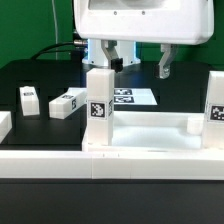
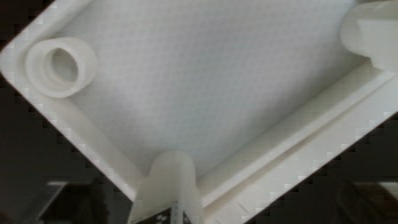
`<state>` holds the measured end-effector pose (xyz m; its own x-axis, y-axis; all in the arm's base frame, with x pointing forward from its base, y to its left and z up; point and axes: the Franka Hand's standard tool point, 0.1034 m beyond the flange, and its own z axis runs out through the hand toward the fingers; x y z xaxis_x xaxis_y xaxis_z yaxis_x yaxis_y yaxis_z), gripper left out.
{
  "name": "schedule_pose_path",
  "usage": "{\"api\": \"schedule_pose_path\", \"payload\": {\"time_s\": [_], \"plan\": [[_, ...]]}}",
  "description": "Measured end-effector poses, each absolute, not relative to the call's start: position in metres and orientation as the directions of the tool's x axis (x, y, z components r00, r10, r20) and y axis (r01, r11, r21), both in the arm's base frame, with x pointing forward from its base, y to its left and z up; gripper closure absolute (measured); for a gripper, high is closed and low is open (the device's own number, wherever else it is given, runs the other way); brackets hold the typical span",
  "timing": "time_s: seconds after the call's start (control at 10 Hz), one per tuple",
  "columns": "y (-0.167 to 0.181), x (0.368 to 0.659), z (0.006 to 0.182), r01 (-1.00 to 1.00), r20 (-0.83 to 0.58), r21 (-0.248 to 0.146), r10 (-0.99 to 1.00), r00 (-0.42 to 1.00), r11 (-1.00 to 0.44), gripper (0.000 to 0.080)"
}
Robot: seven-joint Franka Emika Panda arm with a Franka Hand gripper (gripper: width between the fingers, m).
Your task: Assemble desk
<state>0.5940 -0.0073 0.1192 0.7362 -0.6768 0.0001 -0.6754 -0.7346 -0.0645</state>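
Observation:
The white desk tabletop [image 1: 150, 128] lies rim up on the black table. One tagged leg [image 1: 98, 100] stands upright in its near corner at the exterior view's left, and another leg [image 1: 215, 108] stands at the right. Two loose legs [image 1: 28, 98] [image 1: 66, 104] lie to the left. My gripper [image 1: 138, 62] hangs above the tabletop's far side, just behind the left standing leg, with its fingers apart and nothing between them. The wrist view shows the tabletop's inside [image 2: 214, 90], an empty round socket [image 2: 63, 68] and the standing leg [image 2: 169, 185] close by.
The marker board [image 1: 130, 97] lies flat behind the tabletop. A long white rail [image 1: 110, 162] runs along the front, against the tabletop's near edge. Another white piece [image 1: 3, 122] shows at the left edge. Cables hang behind the arm.

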Motion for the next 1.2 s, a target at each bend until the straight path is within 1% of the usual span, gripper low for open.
{"api": "schedule_pose_path", "payload": {"time_s": [0.2, 0.3, 0.4, 0.5, 0.8, 0.9, 1.1, 1.2], "plan": [[-0.006, 0.593, 0.118, -0.69, -0.002, -0.066, -0.691, 0.723, -0.721, 0.015], [0.0, 0.581, 0.116, -0.76, -0.005, -0.075, -0.762, 0.647, -0.645, 0.015], [0.006, 0.565, 0.111, -0.782, -0.017, -0.07, -0.783, 0.622, -0.619, 0.015], [0.007, 0.557, 0.106, -0.789, -0.024, -0.07, -0.789, 0.613, -0.611, 0.015], [0.008, 0.559, 0.105, -0.789, -0.025, -0.071, -0.789, 0.613, -0.611, 0.015], [0.008, 0.559, 0.105, -0.808, -0.029, -0.072, -0.808, 0.588, -0.585, 0.015], [0.011, 0.558, 0.103, -0.87, -0.048, -0.077, -0.869, 0.492, -0.488, 0.015], [0.012, 0.55, 0.097, -0.945, -0.069, -0.064, -0.943, 0.326, -0.321, 0.015]]}}
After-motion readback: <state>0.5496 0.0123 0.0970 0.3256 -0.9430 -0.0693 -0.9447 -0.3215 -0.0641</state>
